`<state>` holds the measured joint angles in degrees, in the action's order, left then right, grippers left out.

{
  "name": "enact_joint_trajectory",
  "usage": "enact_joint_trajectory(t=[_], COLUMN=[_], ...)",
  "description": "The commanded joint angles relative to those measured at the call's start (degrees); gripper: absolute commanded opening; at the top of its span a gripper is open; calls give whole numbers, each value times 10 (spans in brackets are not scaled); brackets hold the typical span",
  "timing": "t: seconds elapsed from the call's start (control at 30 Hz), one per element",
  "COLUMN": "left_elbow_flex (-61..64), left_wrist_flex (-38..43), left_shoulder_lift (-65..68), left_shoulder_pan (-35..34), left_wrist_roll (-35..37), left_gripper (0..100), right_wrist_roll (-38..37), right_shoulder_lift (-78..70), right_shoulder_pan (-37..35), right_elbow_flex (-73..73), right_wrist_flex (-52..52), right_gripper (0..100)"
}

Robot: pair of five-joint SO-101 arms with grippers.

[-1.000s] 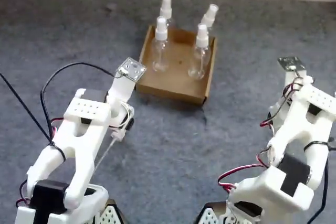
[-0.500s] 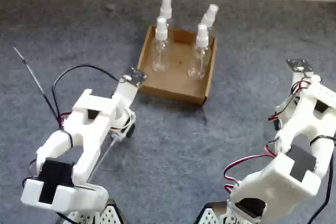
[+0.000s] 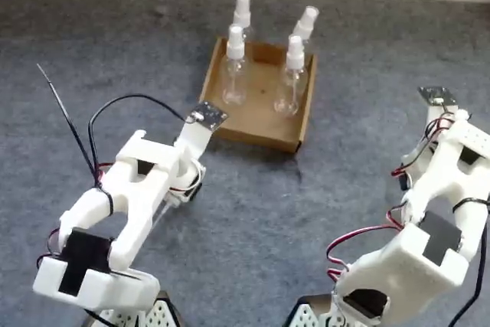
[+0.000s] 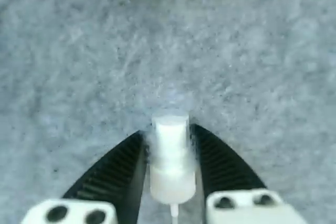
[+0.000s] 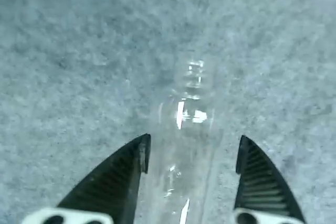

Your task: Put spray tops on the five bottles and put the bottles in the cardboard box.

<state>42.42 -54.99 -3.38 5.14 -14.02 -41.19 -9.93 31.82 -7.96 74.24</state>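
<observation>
**Left claw grips a top, right claw open around a bottle**

Over on the left, the left claw [image 4: 168, 132] is clamped on a white spray top [image 4: 170, 161]. A black finger [image 4: 123, 163] presses in on each side of it. The head of the top points away from the wrist and its thin dip tube [image 4: 173, 211] runs back toward the camera. Beneath it is the grey carpet [image 4: 241, 51].

From the high view, the left arm [image 3: 126, 212] stretches toward the near left corner of the box [image 3: 256, 134]. Its claw sits low, near the cardboard but not touching it.

Across to the right claw [image 5: 194, 139], where the jaws are spread wide. A clear bottle [image 5: 184, 129] runs lengthwise down the gap between them, with light glinting off its side and carpet behind it. I can't tell whether either finger touches it. In the high view the right arm [image 3: 436, 212] is folded over at the right side, well apart from the box.

And the box itself holds two capped bottles [image 3: 233, 74] standing upright, one left and one right, each with a white spray top. Two rear bottles [image 3: 243, 9], also capped, stand at the far edge. I can't tell whether they are inside the far wall or just behind it.
</observation>
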Motion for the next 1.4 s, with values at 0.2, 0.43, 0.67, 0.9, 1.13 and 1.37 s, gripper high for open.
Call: enact_joint_trajectory(t=[0.2,0.43,0.67,0.9,1.13,1.37], left_elbow_flex=[-17,-17,-16,-16,-24,-57], left_wrist_flex=[12,12,14,14,11,-75], left_shoulder_lift=[-1,0,0,-2,-59,-233], left_shoulder_pan=[0,0,-1,-1,-5,-6], left_wrist_roll=[1,1,-1,1,12,38], left_gripper=[8,8,8,4,3,3], right_wrist_roll=[7,8,8,7,57,130], right_shoulder_lift=[5,-23,-89,-87,-14,200], right_shoulder_pan=[-29,-46,-29,-37,-112,-258], right_elbow_flex=[29,30,34,72,167,97], right_wrist_flex=[-27,-31,-30,-25,95,95], right_gripper=[214,211,209,0,3,3])
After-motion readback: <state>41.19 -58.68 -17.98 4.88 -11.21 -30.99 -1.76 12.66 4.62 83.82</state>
